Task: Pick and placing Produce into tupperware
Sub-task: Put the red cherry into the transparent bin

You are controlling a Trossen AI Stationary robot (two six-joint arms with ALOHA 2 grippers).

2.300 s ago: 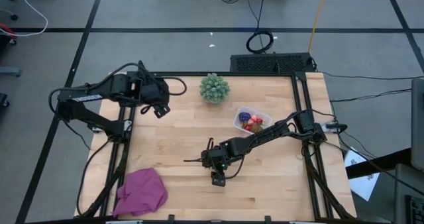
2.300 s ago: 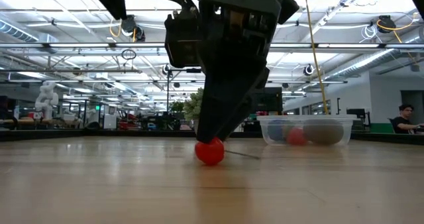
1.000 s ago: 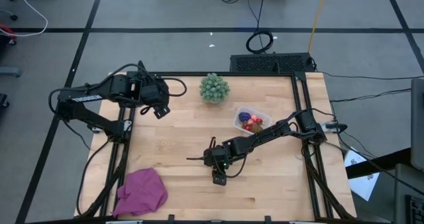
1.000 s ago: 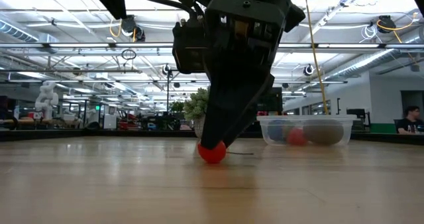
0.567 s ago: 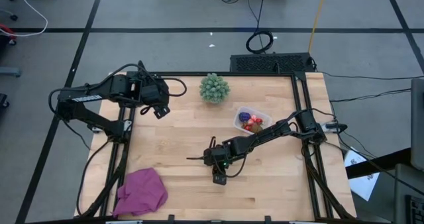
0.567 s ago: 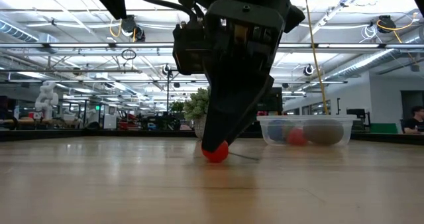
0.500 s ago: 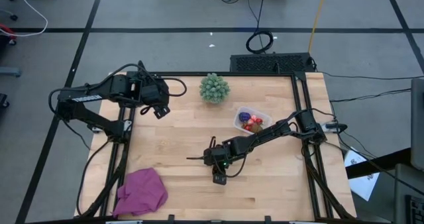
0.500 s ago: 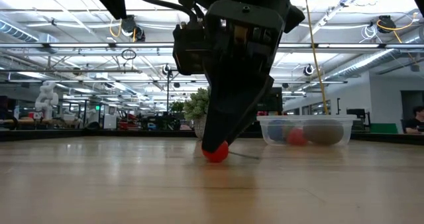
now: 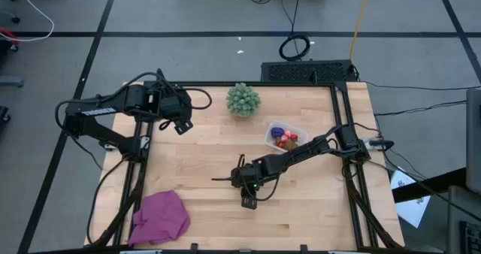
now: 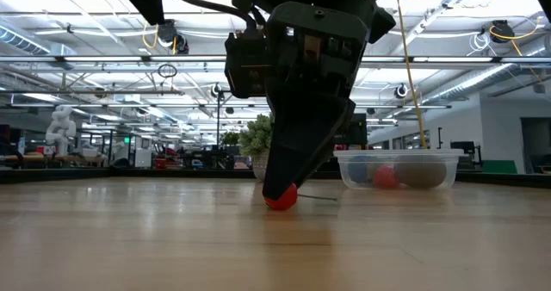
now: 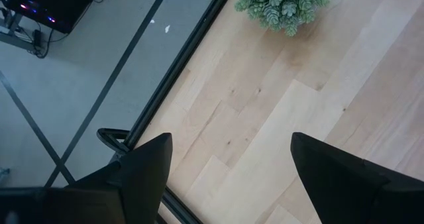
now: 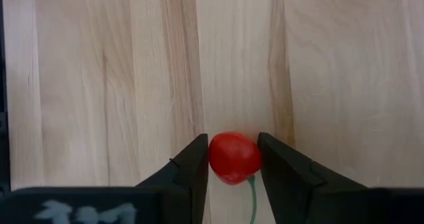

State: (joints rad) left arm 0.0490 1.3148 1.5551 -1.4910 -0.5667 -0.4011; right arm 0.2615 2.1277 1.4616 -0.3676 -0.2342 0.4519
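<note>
Since a second ago the right pincer (image 12: 232, 159) has closed its two fingers onto the red cherry (image 12: 233, 157), which sits low against the wooden surface (image 9: 210, 164) (its green stem trails out behind it); the cherry has shifted slightly toward the tupperware (image 10: 397, 169) in the low view. The left pincer (image 9: 180, 124) has not moved and hangs with its fingers spread, holding nothing, beside the surface's far left corner.

Taking the tupperware as landmark: the magenta cloth (image 9: 161, 217) lies well apart from it, at the near left corner. The green spiky ball (image 9: 243, 100) stands near its far-left side. The held cherry is nearer than the container and left of it. Inside the container lie a purple piece (image 9: 278, 131), red pieces (image 9: 284, 142) and a brown oval (image 10: 421, 174). The right arm reaches across just beside it.
</note>
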